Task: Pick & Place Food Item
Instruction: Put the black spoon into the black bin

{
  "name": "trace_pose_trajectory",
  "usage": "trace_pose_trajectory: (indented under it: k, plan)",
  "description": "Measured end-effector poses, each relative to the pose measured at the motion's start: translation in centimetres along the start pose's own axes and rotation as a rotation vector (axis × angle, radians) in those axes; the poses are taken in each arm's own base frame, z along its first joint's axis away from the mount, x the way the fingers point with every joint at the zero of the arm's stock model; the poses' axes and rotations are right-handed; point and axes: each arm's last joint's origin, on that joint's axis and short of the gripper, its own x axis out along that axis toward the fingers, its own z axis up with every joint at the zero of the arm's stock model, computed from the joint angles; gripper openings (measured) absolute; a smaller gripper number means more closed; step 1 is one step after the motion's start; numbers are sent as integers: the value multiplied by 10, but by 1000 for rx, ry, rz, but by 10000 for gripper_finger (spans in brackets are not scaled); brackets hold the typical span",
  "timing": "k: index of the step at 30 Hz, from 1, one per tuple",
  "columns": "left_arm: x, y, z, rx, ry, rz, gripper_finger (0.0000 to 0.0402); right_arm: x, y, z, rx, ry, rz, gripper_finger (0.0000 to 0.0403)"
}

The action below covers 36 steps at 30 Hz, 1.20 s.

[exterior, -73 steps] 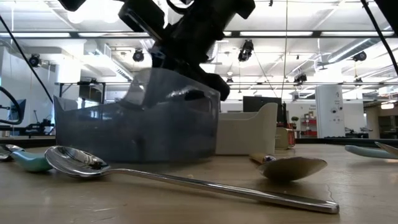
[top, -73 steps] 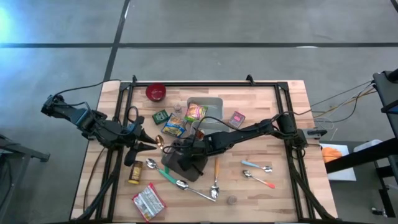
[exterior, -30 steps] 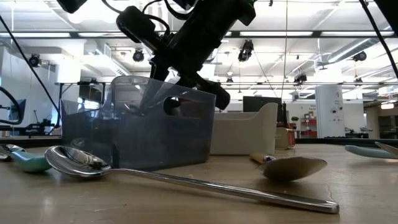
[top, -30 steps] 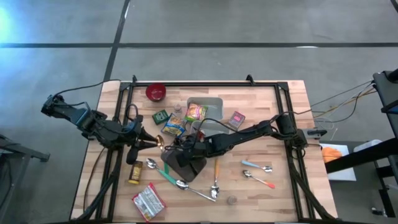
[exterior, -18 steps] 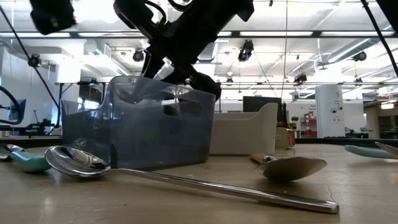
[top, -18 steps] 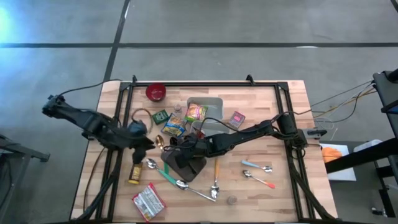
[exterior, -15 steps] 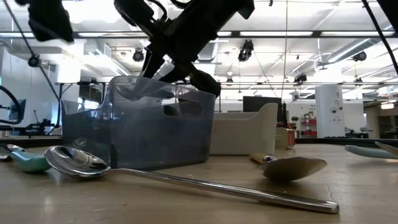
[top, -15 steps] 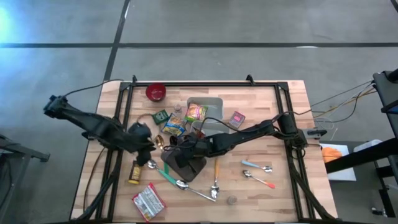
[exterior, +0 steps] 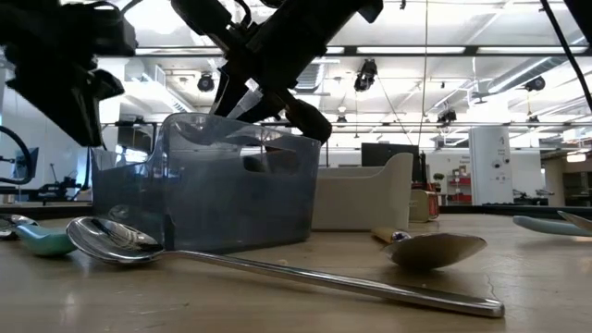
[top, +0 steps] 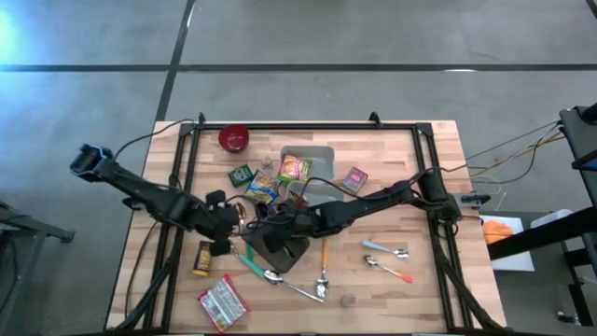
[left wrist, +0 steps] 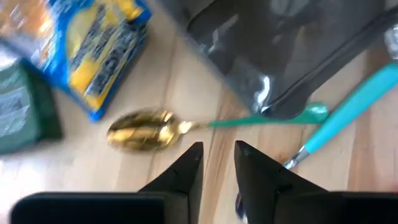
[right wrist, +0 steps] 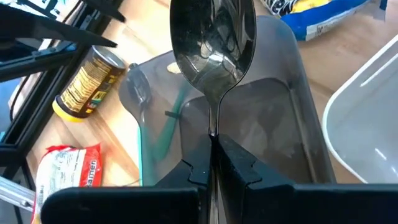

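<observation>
My right gripper (right wrist: 212,163) is shut on a metal spoon (right wrist: 211,43) over the grey see-through bin (top: 277,250) in the table's middle. My left gripper (left wrist: 218,168) stands just left of that bin, fingers pointing down with a narrow gap and nothing between them. It hangs above a gold spoon with a green handle (left wrist: 146,130) that lies flat on the wood. Food packets lie flat behind it: a blue-yellow one (top: 262,189), a green one (top: 242,175) and a pink-green one (top: 294,168) by the white bin (top: 317,154). My right gripper pinches the spoon's handle (right wrist: 212,127) between its two fingers, which lie along it. It comes slanting down from the table's right. The spoon's bowl (right wrist: 211,37) sticks out ahead of the fingers, over the grey bin's opening, clear of the table.
A can (top: 202,259) and a red-white packet (top: 222,301) lie near the front left, a red bowl (top: 234,138) at the back. Several spoons lie in front and to the right of the bin, among them a long metal one (exterior: 111,239). Another packet (top: 355,177) lies right of the white bin.
My left gripper has come down toward the table, tipping its fingers from nearly level to steeply downward. My right gripper with the spoon has stayed over the bin.
</observation>
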Motion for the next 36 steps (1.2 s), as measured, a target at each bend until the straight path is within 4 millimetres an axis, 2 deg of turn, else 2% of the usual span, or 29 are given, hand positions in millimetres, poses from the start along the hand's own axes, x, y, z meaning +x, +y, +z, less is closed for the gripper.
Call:
trace_pose_trajectory:
  k: [7,11,22,30,36]
  plan:
    - [20,7,-22,-13,-172,-100,9,-7,1,3,-34,-10,6,8]
    - [29,8,-29,-48,-208,-153,7,-9,1,4,-41,-20,6,8]
    - [43,-9,-14,-51,-206,-255,8,-9,-2,2,-42,12,-23,8]
    - [43,-18,2,-72,-252,-300,8,-30,0,-1,-47,38,-62,8]
    - [42,-26,15,-143,-260,-354,8,-35,-5,-16,-48,84,-143,8]
